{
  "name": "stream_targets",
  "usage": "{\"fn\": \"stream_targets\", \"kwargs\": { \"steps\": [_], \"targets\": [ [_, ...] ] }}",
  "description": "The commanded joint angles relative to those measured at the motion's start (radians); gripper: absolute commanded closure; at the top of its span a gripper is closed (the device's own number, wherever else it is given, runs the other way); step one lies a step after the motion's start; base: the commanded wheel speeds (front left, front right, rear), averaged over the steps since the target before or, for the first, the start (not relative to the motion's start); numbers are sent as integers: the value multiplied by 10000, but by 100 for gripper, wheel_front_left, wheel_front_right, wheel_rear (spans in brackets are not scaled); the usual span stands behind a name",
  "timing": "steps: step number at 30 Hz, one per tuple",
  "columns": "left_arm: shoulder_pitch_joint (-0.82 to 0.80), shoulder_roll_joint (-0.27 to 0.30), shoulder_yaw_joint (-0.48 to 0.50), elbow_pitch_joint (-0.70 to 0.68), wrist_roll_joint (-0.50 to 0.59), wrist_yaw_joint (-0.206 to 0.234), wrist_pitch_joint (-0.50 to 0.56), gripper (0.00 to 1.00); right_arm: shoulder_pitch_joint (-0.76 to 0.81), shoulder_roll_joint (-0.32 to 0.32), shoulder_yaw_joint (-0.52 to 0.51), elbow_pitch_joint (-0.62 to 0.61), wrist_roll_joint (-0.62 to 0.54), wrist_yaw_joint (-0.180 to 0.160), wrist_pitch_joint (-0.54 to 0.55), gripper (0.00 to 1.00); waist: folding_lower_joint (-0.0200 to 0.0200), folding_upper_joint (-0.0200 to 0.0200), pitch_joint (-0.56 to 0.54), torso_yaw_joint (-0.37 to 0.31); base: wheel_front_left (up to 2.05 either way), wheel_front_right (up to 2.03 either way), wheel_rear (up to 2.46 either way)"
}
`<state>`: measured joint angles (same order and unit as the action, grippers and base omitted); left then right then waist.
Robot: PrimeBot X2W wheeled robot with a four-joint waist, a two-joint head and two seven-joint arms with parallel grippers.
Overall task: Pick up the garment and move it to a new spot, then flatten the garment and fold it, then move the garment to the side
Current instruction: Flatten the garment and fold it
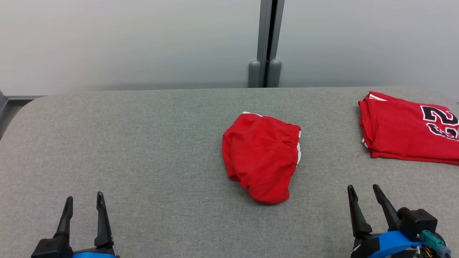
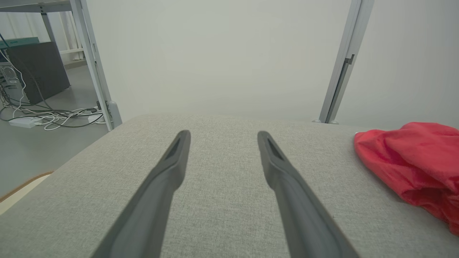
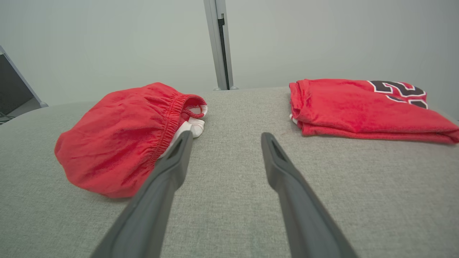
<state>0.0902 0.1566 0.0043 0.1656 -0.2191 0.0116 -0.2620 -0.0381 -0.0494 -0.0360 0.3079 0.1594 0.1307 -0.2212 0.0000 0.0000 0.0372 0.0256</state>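
A crumpled red garment [image 1: 261, 156] with an elastic waistband and white trim lies bunched near the middle of the grey table [image 1: 143, 143]. It reaches into the right edge of the left wrist view [image 2: 416, 161] and fills the left half of the right wrist view [image 3: 125, 136]. My left gripper [image 1: 84, 197] is open at the lower left, well apart from the garment, nothing between its fingers [image 2: 172, 168]. My right gripper [image 1: 363, 188] is open at the lower right, just right of and nearer than the garment, also empty, with a dark finger [image 3: 175, 161] beside the waistband.
A folded red jersey [image 1: 408, 130] with black and white numbering rests at the table's far right, also in the right wrist view [image 3: 362, 107]. A pale wall with a grey post [image 1: 267, 43] stands behind. Cables [image 2: 53, 116] lie on the floor past the table's left end.
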Motion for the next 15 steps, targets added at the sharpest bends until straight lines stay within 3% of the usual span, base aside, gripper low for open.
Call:
{"fn": "stream_targets", "kwargs": {
  "steps": [1, 15],
  "targets": [
    [-24, -15, 69, 36, 52, -50, -40, 0, 78, -22, 2, -29, -60, 2, 38, 0, 0, 0, -2, -16, 0, 0, 0],
    [-167, -264, 422, 170, 387, -373, -40, 0, 106, -22, -9, -61, -85, 2, 50, 0, 0, 0, -14, -89, 0, 0, 0]
  ]
}}
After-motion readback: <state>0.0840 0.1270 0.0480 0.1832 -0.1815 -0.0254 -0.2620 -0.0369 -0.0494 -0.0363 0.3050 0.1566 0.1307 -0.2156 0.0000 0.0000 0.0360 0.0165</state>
